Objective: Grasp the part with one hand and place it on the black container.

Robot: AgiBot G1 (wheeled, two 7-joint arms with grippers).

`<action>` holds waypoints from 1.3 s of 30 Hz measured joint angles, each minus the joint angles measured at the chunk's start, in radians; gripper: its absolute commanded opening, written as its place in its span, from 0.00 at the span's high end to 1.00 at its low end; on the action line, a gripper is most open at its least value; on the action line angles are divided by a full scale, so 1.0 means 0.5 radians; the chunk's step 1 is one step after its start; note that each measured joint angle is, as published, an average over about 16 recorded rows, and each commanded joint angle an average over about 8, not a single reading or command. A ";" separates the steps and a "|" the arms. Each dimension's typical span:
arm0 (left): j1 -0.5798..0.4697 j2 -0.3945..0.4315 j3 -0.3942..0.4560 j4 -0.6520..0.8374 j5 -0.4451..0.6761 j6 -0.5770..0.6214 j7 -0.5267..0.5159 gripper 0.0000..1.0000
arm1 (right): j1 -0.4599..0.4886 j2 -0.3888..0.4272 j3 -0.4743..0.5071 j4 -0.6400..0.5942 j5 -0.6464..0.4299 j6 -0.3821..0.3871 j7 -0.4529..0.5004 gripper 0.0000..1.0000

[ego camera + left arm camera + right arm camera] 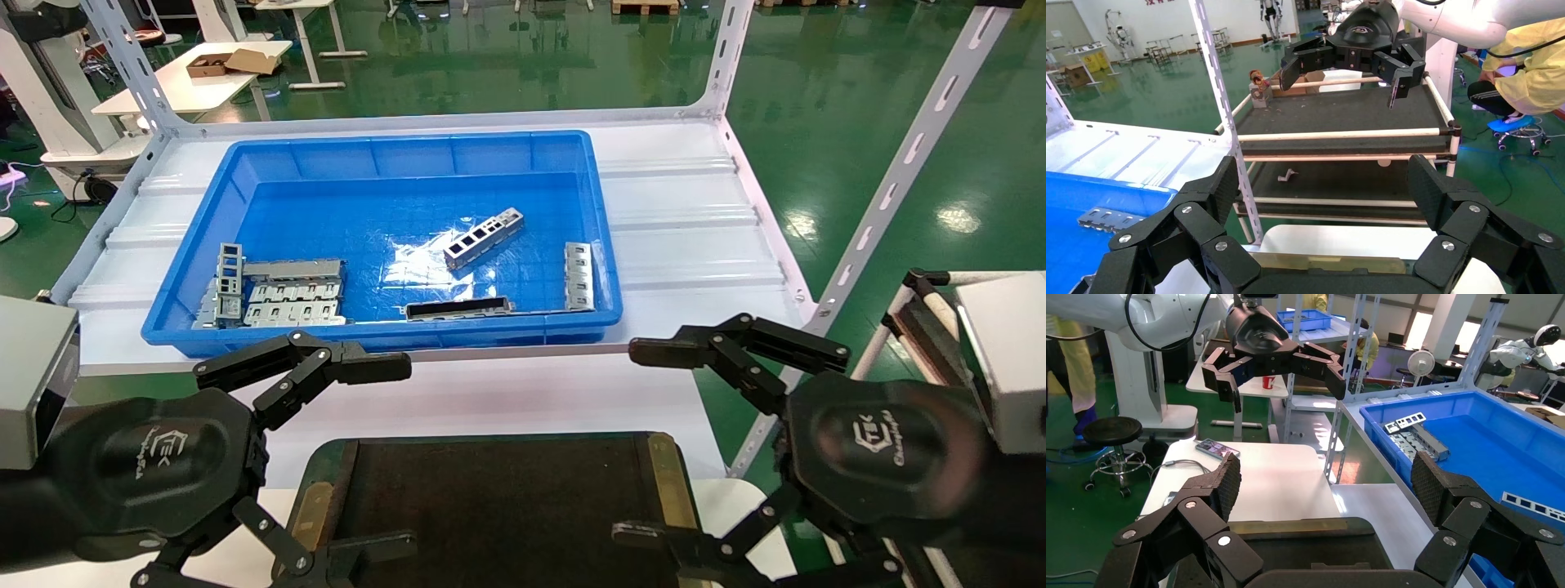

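Note:
The part (578, 276), a slim silver-grey strip with small cutouts, lies by the right wall inside the blue crate (392, 151); it also shows in the left wrist view (1107, 218). The black container (498, 506), a flat dark tray with brass side strips, lies at the near edge and shows in the right wrist view (1291, 545). My left gripper (392, 457) is open and empty over the tray's left end. My right gripper (637, 445) is open and empty over its right end.
The crate also holds a silver channel piece with cutouts (484, 238) in its middle, a dark slotted bar (459, 308) at the front wall and stacked grey plates (286, 294) at front left. White shelf uprights (899, 171) stand to the right. A rack of dark trays (1340, 110) stands beyond my right arm.

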 measured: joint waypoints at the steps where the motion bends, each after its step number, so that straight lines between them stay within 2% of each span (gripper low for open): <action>1: 0.000 0.000 0.000 0.000 0.000 0.000 0.000 0.00 | 0.000 0.000 0.000 0.000 0.000 0.000 0.000 0.00; 17: -0.002 0.005 0.001 0.001 0.005 -0.008 0.002 0.00 | 0.000 0.000 0.000 0.000 0.000 0.000 0.000 0.00; 26: -0.042 0.054 0.028 0.022 0.091 -0.105 -0.006 0.00 | 0.000 0.000 0.000 -0.001 0.000 0.000 0.000 0.00; 33: -0.186 0.194 0.116 0.145 0.305 -0.269 -0.024 0.00 | 0.001 0.000 0.000 -0.001 0.000 -0.001 0.000 0.00; 39: -0.404 0.419 0.238 0.426 0.576 -0.462 -0.015 0.00 | 0.001 0.000 -0.001 -0.001 0.000 -0.001 0.000 0.00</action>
